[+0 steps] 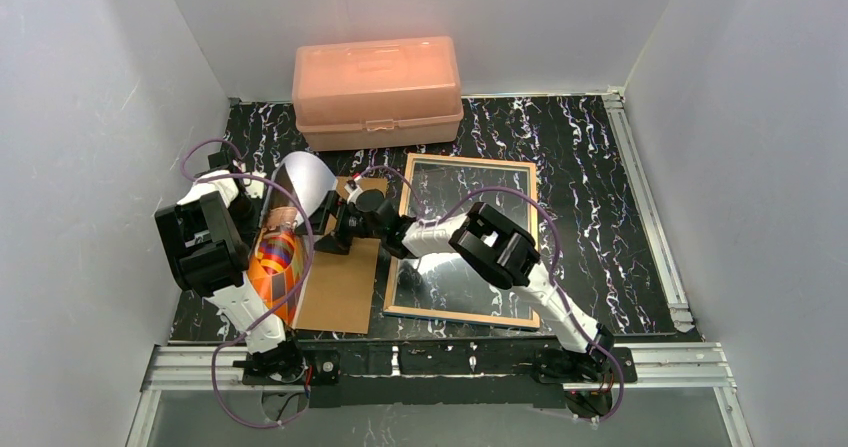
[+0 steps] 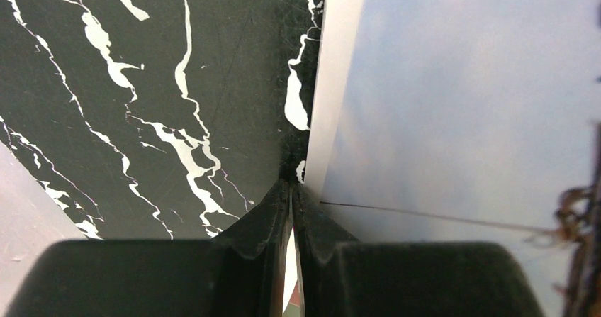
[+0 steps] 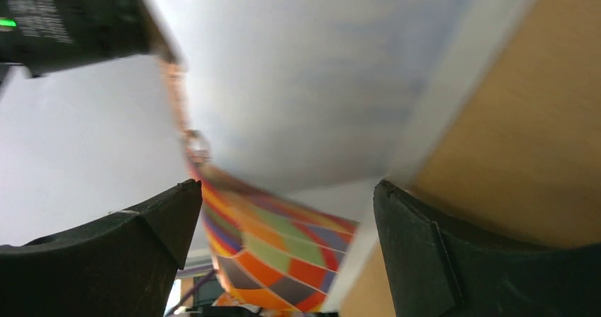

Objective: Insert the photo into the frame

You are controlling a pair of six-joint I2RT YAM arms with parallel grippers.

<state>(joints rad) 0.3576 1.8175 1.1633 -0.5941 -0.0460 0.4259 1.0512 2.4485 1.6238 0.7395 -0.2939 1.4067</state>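
Carrying everything is the black marbled table (image 1: 600,167), with a peach plastic box (image 1: 377,87) sitting at its far edge. The frame (image 1: 468,159) is lying flat right of the table's centre, its wood-coloured edge up and its glass pane showing, with its long axis running from the near edge toward the far edge. A brown backing board (image 1: 340,292) is lying just beside the frame's left side, toward the near edge.

The photo (image 1: 280,257) is on the left part of the table, over the board's left side. Its long axis is also running near to far, and its far end is curling over, white back showing. The left end effector (image 2: 292,189) is pinching the photo's white border, its fingers pressed together on the paper. The right end effector (image 1: 345,222) is reaching across the board toward the print with its fingers spread wide, holding nothing; its wrist view is showing the balloon between them.

The frame is lying to the right of the held photo, beyond the board, so the right arm is probably the nearer one.
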